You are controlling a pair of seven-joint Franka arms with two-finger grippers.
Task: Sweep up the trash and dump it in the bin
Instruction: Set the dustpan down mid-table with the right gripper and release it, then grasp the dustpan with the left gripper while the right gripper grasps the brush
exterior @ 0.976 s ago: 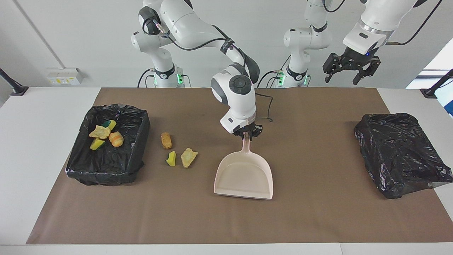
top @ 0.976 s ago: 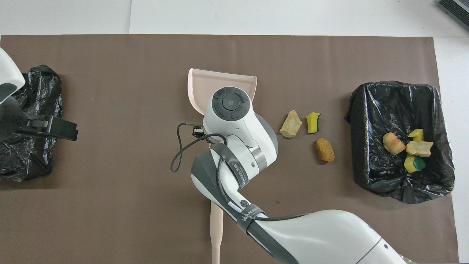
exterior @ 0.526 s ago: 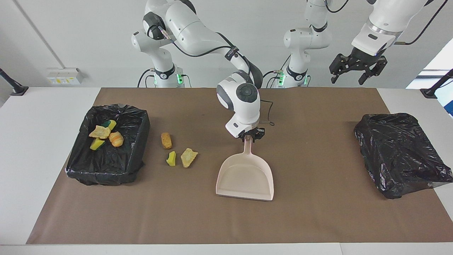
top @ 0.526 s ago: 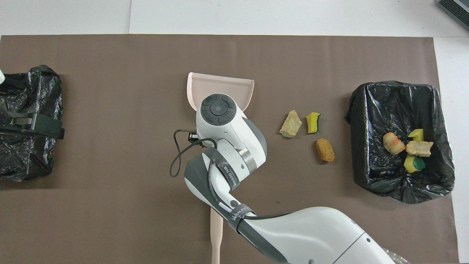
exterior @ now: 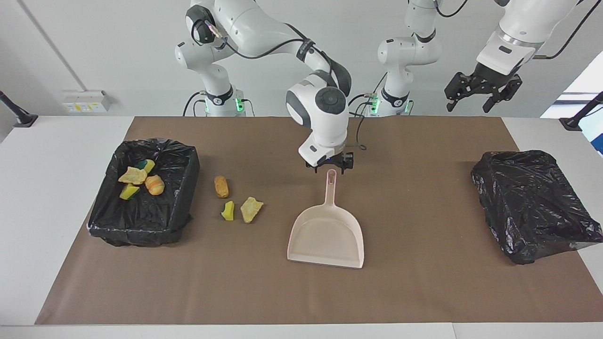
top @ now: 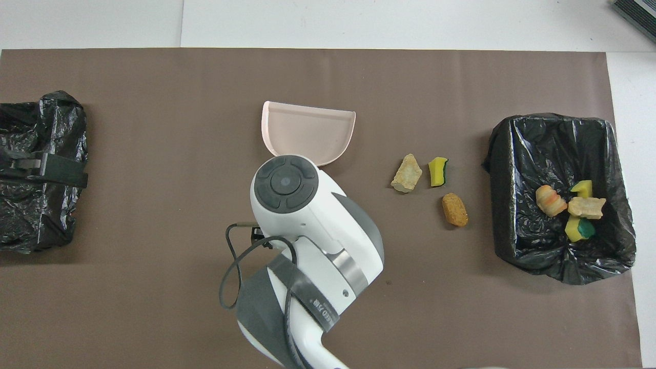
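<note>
Not much to read here — the grey band [top: 307, 302] around the right arm's wrist has some white lettering; it's seen at a slant and I can't make it out; nothing else carries any legible text.

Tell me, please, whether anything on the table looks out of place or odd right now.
Yes: three scraps lie on the brown mat beside the open bin, not inside with the other four. The dustpan sits empty and unheld. A second black-bagged bin looks tipped or covered.
</note>
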